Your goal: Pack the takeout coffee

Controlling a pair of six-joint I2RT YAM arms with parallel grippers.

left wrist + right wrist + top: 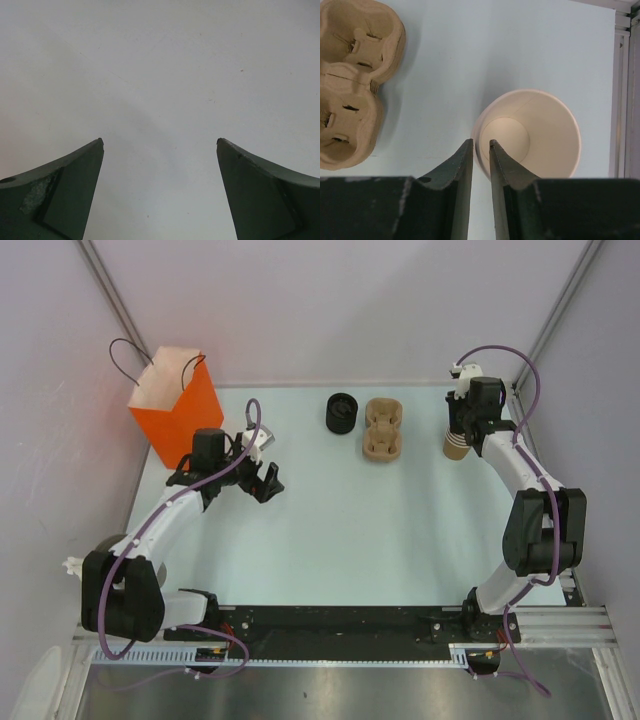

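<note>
Your right claw point(481, 143) straddles the rim of the paper cup point(540, 135) beside the cup carrier point(355, 80). Left claw point(160, 141) is spread, empty. Lidding and packing remain.

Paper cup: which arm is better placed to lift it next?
Right, likely. The right hand straddles the rim of the paper cup; the left hand hangs open over the table, far across.

**Lighting check on all three feeds**

Bright, even light from above on my end, nothing dim. Top view is sharp, and the orange bag point(178, 408) throws a reddish glow on the wall point(60, 390). Left wrist shows a washed-out table point(160, 60) with one faint shadow band. Right wrist: paper cup point(545, 130) crisp, soft shadow beside the carrier point(355, 85).
</note>
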